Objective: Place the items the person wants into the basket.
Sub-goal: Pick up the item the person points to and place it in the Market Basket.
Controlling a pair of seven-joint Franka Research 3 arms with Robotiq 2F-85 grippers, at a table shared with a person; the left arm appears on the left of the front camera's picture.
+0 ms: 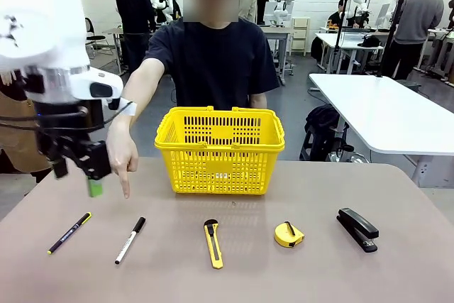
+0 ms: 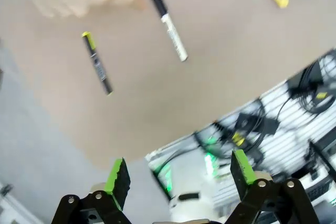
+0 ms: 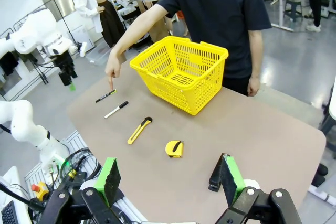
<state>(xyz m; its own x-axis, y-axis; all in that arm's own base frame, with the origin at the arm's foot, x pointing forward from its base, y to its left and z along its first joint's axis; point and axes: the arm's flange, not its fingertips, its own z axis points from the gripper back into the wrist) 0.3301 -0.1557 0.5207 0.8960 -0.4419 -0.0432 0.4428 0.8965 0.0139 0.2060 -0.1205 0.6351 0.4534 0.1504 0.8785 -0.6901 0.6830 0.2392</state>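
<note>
I've got my left gripper [image 2: 178, 174] spread, empty and nearer: the marker [image 2: 169, 26] the person's hand [image 1: 122, 154] points at lies ahead, its length nearly square to my closing line.

The left arm [image 1: 39, 19] comes in from the left side, its white wrist bent so that the left gripper [image 1: 76, 177] points downward, hanging in the air. Its black fingers are spread wide, with nothing between the green pads [image 2: 116, 174]. The right gripper [image 3: 169, 178] sits high and tilts forward and down. Its two fingers are likewise spread as far apart as they go, pads facing each other, gripping nothing
</note>
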